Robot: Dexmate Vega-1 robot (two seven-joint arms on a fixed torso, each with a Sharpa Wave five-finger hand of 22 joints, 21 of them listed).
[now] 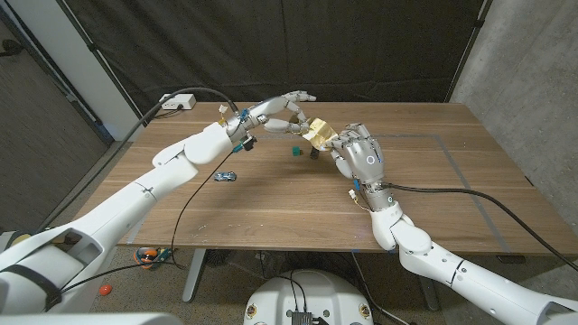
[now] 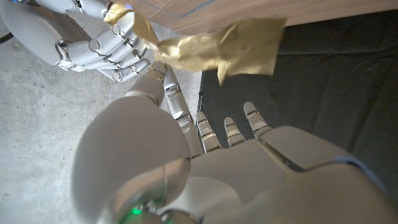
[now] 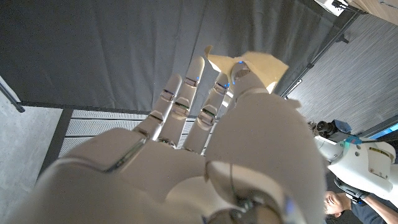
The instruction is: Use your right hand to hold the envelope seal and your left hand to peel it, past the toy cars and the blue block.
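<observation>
Tan envelope [image 1: 318, 133] is hanging mid-air at upper centre, the right hand [image 1: 359, 157] pinching it while the left hand [image 1: 282, 115] is pinching it too, fingers spread (peel seemingly unfinished).

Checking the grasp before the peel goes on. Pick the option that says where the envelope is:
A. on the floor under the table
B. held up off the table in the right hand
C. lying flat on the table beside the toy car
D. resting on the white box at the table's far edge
B: the tan envelope is lifted above the wooden table, gripped by the right hand, with the left hand gripping it too.
</observation>
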